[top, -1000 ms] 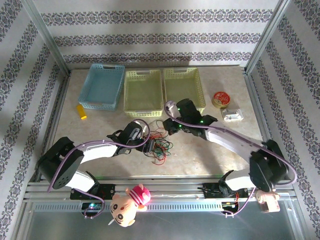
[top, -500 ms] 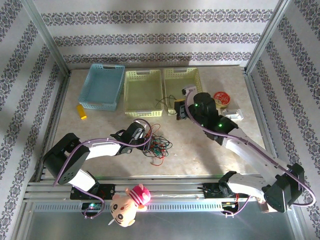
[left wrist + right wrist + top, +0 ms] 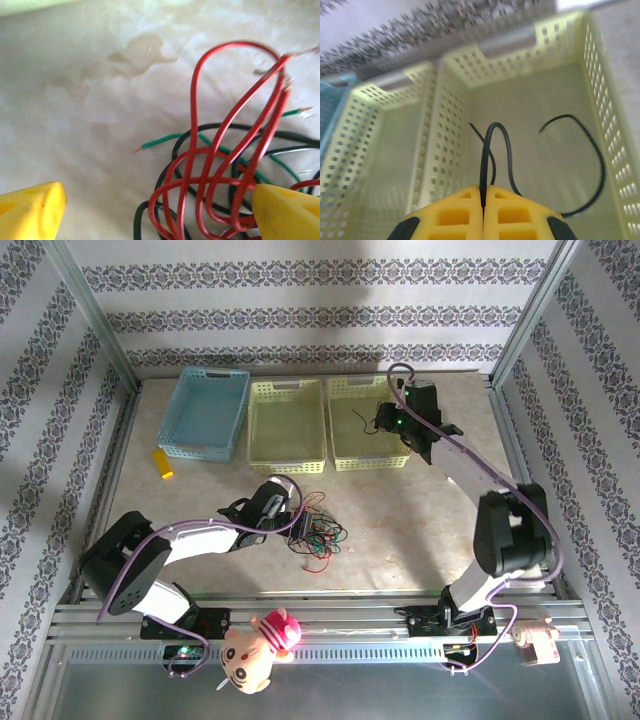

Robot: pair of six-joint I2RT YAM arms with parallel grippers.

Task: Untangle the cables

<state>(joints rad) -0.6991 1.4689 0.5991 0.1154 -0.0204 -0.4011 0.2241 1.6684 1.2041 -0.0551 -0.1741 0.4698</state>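
— Right claw (image 3: 484, 192), status?
— Fingers pressed together, pinching one black cable (image 3: 488, 145) above the right-hand yellow basket (image 3: 560, 42).
— Left claw (image 3: 157, 210)?
— Spread wide, gripping nothing, one finger on each side of the tangle (image 3: 318, 535). That lay on the table (image 3: 420, 530), between the baskets and the arm bases.
— Counts?
— Two claws. Three baskets: one blue basket (image 3: 213, 373), two yellow. One yellow block (image 3: 162, 462). Wires in the tangle were red, green and black; couldn't tell how many.
— Direction?
— Black cable rose straight up from the fingertips, arched over, then swept in a wide curve across the basket floor. Red loops (image 3: 220, 165) ran lengthwise up the left wrist view, bends at the top. One green end (image 3: 155, 145) pointed left there.
— Look?
— Thin, glossy, loosely looped; bare tip on the green end.
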